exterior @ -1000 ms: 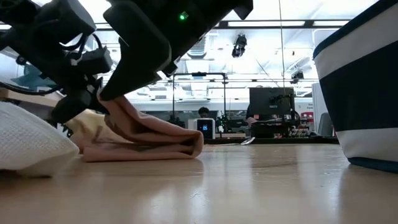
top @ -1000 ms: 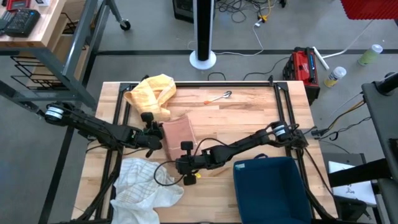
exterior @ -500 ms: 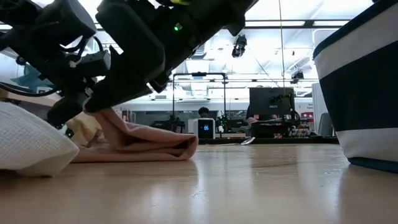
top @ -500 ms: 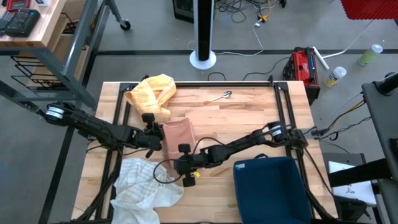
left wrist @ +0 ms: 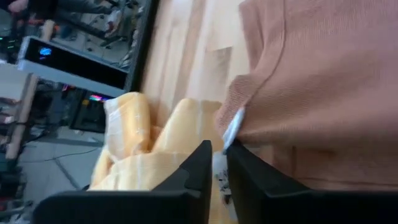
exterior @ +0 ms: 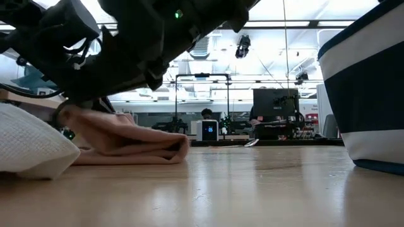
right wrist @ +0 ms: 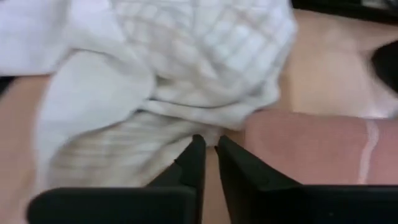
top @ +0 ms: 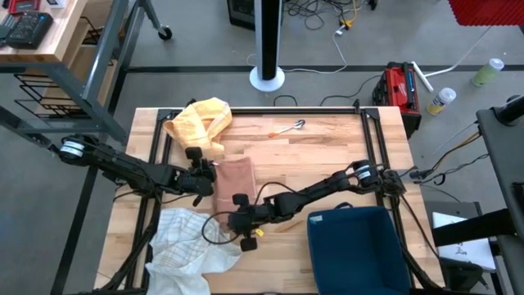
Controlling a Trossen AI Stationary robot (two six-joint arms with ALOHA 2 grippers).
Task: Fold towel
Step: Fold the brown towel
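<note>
Pink towel (top: 233, 180): soft knit cloth, folded into a narrow oblong on the wooden table (top: 327, 156), mid-left between the two grippers; in the low view its left part is raised toward the grippers, with a rounded fold edge (exterior: 180, 146) on the table
Left gripper (top: 205, 182): at the towel's left edge; fingers (left wrist: 193, 171) stand a narrow slit apart, with only a white tag showing in the gap
Right gripper (top: 237, 220): at the towel's near corner; fingers (right wrist: 193, 158) a thin gap apart, nothing clamped
Yellow towel (top: 201, 123): crumpled, plush, at the far-left corner
White towel (top: 192, 246): waffle-checked weave, bunched at the near-left, partly cut off by the picture's edge
Navy bin (top: 356, 246): fabric, boxy, cut off at the bottom edge
Hard to make out: a small metal object (top: 291, 126) on the far side of the table
</note>
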